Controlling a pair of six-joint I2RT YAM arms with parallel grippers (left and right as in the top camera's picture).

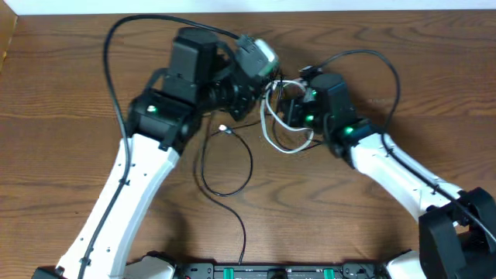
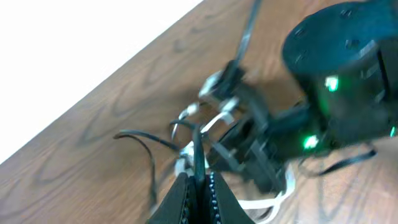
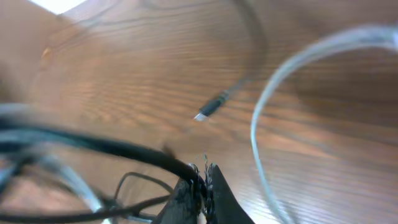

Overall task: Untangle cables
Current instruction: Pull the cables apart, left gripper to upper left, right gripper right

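The two cables hang tangled above the middle of the table, between my grippers. The white cable [image 1: 280, 144] loops beside the right arm, and it also shows in the left wrist view [image 2: 273, 200] and the right wrist view [image 3: 272, 87]. The black cable [image 1: 232, 172] runs in a loop toward the front, with a small plug [image 1: 224, 130] [image 3: 211, 107] lying free on the wood. My left gripper [image 2: 199, 178] [image 1: 256, 93] is shut on a strand of black cable [image 2: 196, 149]. My right gripper [image 3: 204, 173] [image 1: 287, 107] is shut on the black cable [image 3: 112, 148] too.
The wooden table [image 1: 70, 155] ends at a far edge against a white wall [image 2: 74, 37]. Thick black arm cords [image 1: 108, 62] [image 1: 391, 74] arch over the left arm and the right arm. A base rail [image 1: 271, 271] lines the front edge.
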